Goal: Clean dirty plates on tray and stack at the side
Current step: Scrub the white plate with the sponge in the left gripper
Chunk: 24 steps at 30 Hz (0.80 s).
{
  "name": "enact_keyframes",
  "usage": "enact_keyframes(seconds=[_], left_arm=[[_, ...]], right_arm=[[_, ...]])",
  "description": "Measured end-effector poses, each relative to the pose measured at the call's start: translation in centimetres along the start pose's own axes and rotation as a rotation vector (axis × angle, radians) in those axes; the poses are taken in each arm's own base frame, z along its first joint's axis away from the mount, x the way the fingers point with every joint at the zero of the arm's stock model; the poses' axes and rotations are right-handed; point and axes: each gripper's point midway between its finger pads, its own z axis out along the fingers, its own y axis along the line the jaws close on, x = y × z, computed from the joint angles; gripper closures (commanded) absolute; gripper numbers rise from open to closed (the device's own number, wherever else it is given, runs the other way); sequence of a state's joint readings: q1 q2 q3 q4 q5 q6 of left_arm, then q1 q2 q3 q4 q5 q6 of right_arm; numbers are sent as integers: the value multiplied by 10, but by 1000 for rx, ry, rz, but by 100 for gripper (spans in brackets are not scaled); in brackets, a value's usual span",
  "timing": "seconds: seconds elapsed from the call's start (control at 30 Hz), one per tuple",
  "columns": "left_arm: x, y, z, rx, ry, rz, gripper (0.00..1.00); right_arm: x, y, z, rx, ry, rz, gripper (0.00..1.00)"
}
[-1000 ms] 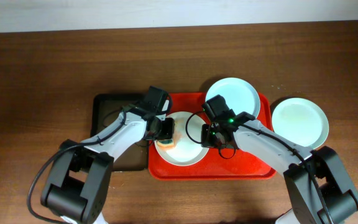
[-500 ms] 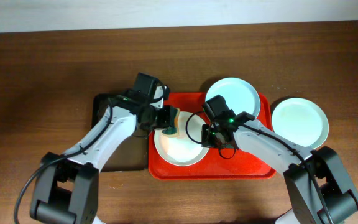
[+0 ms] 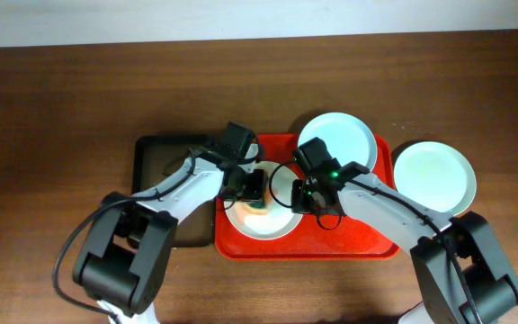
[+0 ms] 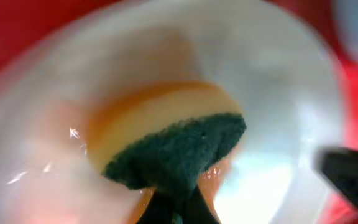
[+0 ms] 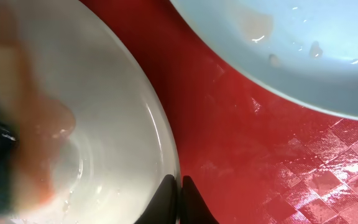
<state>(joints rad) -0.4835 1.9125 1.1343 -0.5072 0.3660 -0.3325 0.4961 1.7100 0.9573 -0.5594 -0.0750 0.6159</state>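
On the red tray (image 3: 358, 241) lies a white plate (image 3: 259, 223) at the left and a pale mint plate (image 3: 340, 135) at the back. A third plate (image 3: 434, 175) rests on the table to the right of the tray. My left gripper (image 3: 255, 191) is shut on a yellow sponge with a green scouring side (image 4: 176, 149) and presses it on the white plate (image 4: 278, 93), which shows a faint red smear. My right gripper (image 5: 179, 196) is shut on that plate's right rim (image 5: 163, 143); the mint plate (image 5: 303, 43) lies beyond it.
A black-rimmed brown tray (image 3: 156, 171) lies left of the red tray, under my left arm. The brown wooden table (image 3: 52, 108) runs all around. A pale wall edge is at the far side.
My left gripper swung the sponge from the plate's left side up to its back-left rim, then back onto the plate's middle. The right arm and the plates have not moved.
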Motion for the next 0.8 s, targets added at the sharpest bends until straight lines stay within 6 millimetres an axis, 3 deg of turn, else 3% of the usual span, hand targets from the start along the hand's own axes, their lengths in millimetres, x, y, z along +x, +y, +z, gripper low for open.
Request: enact_keyframes(seconds=[0.07,0.13,0.2,0.33,0.4,0.5,0.6,0.7,0.8], left_arm=[[8,-16,5,103,47,14,100],[12,-19,3,143,72,6,100],[9,-15,-4,144,65,-12,100],[-15,6,-41,-16,-79,3,100],[-20,15,-47,-78,-110,4,100],[-19,29,-44,-167,-117,-3,100],[-10,47,-21,-236,-74,-22,100],[-8,43,-16,-194,-55,-42,100],[2,17,-9,-6,19,-31,100]], right_arm=[[0,0,0,0,0,0,96],[0,0,0,0,0,0,96],[0,0,0,0,0,0,96],[0,0,0,0,0,0,96],[0,0,0,0,0,-1,95],[0,0,0,-1,0,0,96],[0,0,0,0,0,0,96],[0,0,0,-1,0,0,96],[0,0,0,0,0,0,96]])
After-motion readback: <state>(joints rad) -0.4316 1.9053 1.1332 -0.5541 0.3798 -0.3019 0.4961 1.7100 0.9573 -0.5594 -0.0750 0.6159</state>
